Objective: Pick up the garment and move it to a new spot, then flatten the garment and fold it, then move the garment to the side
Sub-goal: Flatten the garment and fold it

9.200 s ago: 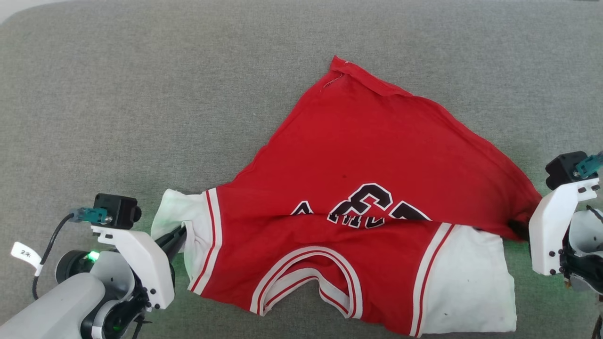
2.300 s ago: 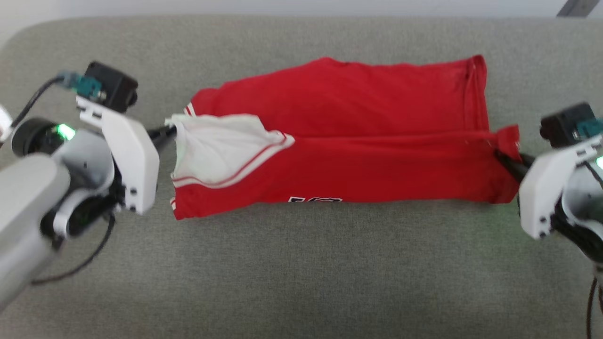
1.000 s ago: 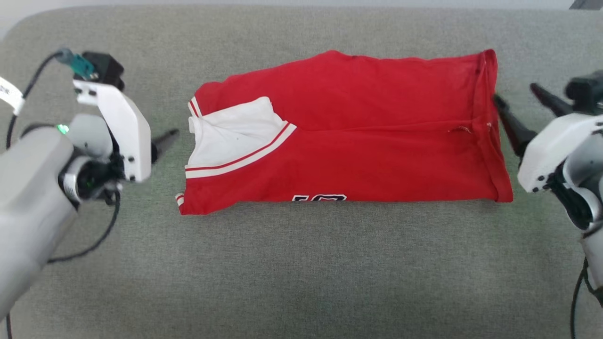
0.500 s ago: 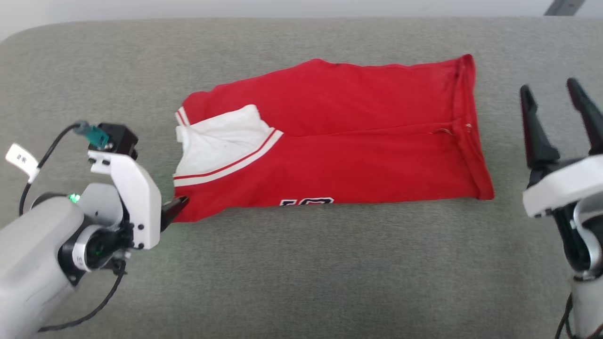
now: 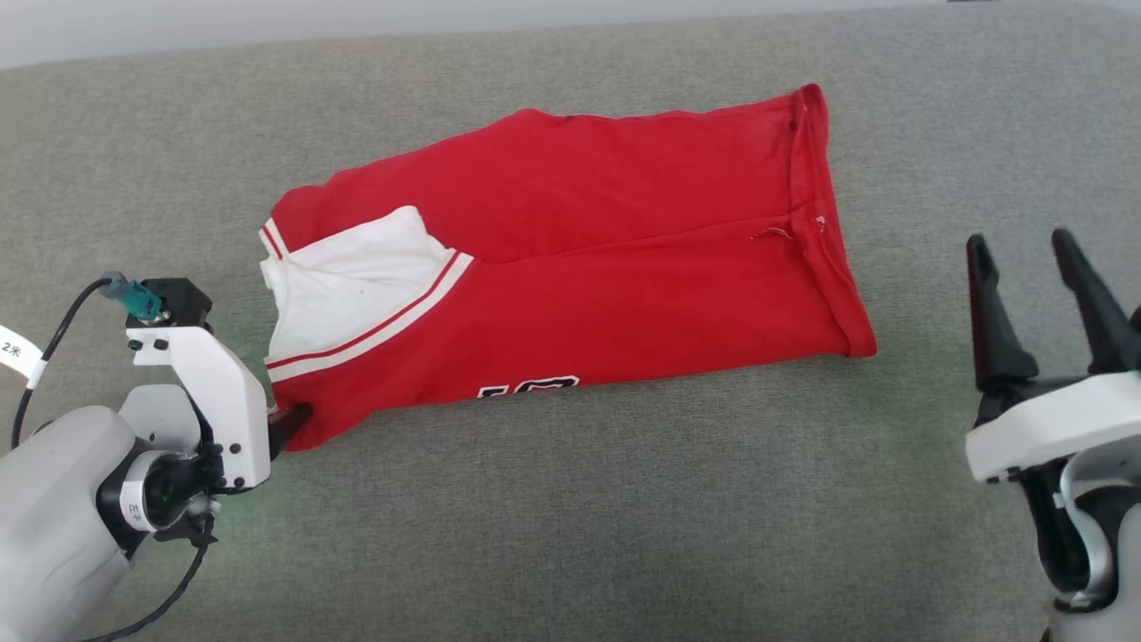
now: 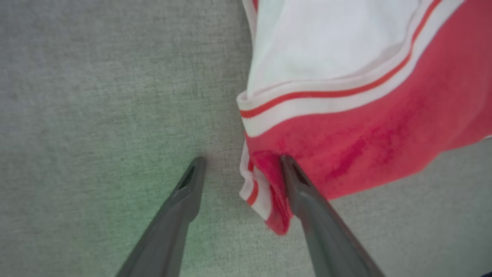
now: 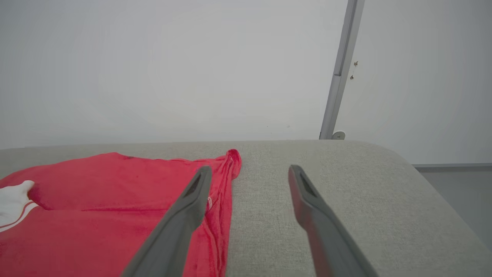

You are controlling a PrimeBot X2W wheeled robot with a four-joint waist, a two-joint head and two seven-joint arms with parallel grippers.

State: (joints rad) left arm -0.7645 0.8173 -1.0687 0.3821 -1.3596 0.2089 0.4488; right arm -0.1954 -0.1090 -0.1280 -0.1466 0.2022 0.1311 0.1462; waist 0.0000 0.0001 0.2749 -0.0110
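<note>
Folded lengthwise, the garment [image 5: 570, 267] is laid on the bench [image 5: 570, 517], its near left corner straddled by the left gripper [image 6: 242, 161], fingers apart, the right gripper [image 5: 1019, 239] held equally spread clear of the hem; folding is judged in hand, and a pinch on that corner is called for.

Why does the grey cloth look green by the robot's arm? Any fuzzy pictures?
Head view: sharp; faint green glow on the grey surface beside the left tool, likely from the wrist's green light. Left wrist view: same tint, garment blurry up close. Right wrist view: bright wall, garment looks vivid red.
</note>
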